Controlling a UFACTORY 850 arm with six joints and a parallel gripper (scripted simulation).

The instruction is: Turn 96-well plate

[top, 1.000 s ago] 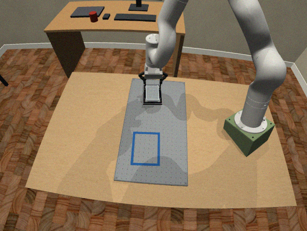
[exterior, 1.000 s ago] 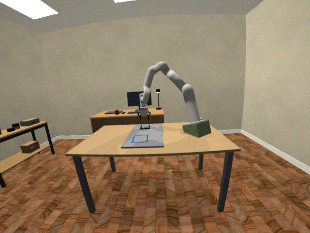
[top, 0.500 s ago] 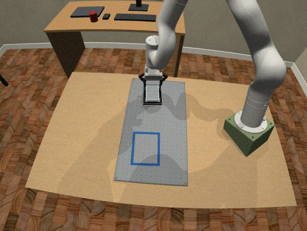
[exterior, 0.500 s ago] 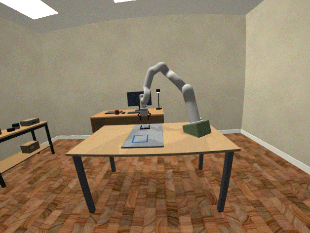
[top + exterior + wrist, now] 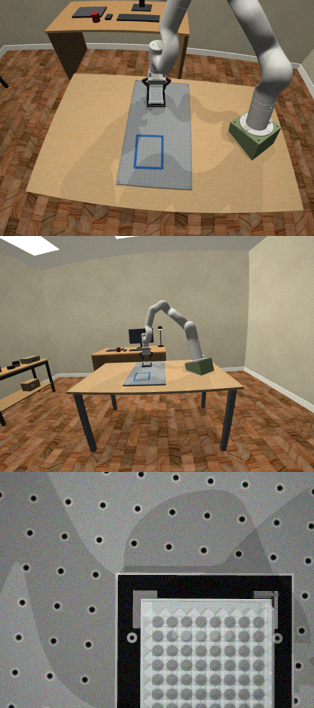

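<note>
The white 96-well plate (image 5: 155, 95) (image 5: 146, 364) (image 5: 207, 657) lies flat in the black plate nest (image 5: 155, 104) (image 5: 200, 586) at the far end of the grey perforated board (image 5: 175, 152) (image 5: 157, 378). In the wrist view, grey locators (image 5: 136, 609) sit at the plate's two visible corners. I cannot tell which corner is cut off. My gripper (image 5: 156, 86) (image 5: 146, 360) is open and points straight down just above the plate, with its fingers spread to either side of it. The fingers do not show in the wrist view.
A blue rectangle outline (image 5: 149, 136) (image 5: 141, 373) is marked on the near half of the board. The arm's green base (image 5: 253, 142) (image 5: 200, 365) stands on the table's right side. A desk (image 5: 76, 27) with a monitor and keyboard stands behind the table.
</note>
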